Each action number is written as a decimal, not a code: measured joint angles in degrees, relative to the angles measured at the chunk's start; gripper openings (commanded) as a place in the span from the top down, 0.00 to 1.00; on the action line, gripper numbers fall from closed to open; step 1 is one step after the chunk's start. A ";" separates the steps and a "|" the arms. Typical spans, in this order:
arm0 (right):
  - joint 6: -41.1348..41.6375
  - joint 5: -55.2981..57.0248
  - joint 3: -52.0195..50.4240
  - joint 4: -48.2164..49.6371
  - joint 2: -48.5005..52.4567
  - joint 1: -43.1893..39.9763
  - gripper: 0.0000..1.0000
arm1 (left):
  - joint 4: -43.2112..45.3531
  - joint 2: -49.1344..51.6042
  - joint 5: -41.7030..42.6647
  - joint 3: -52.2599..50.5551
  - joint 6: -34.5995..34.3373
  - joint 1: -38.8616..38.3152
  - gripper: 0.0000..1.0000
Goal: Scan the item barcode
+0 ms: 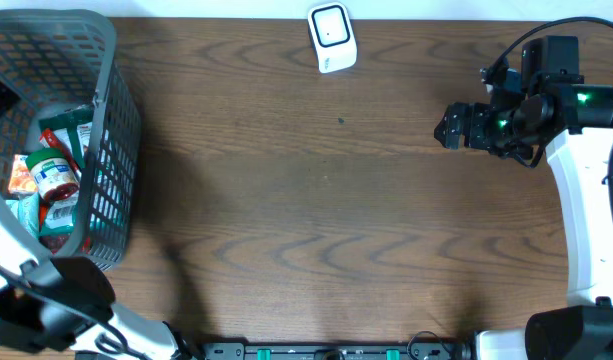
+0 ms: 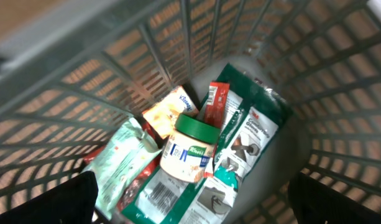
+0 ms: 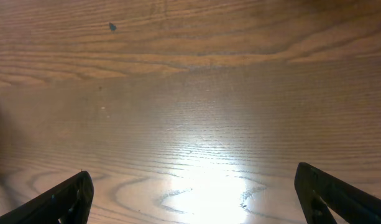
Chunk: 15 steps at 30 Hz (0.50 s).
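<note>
Several items lie in the grey basket [image 1: 106, 150] at the table's left. In the left wrist view I see a jar with a green lid [image 2: 190, 149], a green-and-white packet [image 2: 246, 137] with a barcode label [image 2: 158, 196], an orange packet [image 2: 168, 112], a red stick pack [image 2: 216, 99] and a pale green bag [image 2: 119, 162]. My left gripper [image 2: 193, 208] hangs open above them, touching none. A white scanner [image 1: 332, 38] stands at the back middle. My right gripper [image 1: 448, 127] is open over bare wood at the right, nothing between its fingers [image 3: 66, 199].
The basket's mesh walls [image 2: 115, 74] surround the items on all sides. The left arm [image 1: 56, 300] crosses the table's front left corner. The right arm's white link [image 1: 586, 210] runs along the right edge.
</note>
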 measured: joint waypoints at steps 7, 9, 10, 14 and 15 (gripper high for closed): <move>0.00 0.00 0.00 -0.68 0.15 -0.02 0.01 | 0.59 8.90 0.63 0.00 1.77 0.13 0.02; 0.00 0.00 0.00 -0.66 0.15 0.00 0.01 | 0.61 11.65 0.96 0.00 2.21 0.13 0.02; 0.00 0.00 0.00 -0.63 0.15 0.00 0.01 | 0.61 12.94 1.03 0.00 2.43 0.13 0.02; 0.00 0.00 0.00 -0.57 0.15 0.00 0.01 | 1.55 18.27 1.20 0.00 3.48 0.13 0.02; 0.00 0.00 0.00 -0.52 0.15 0.00 0.01 | 1.64 19.17 1.20 0.00 3.58 0.13 0.02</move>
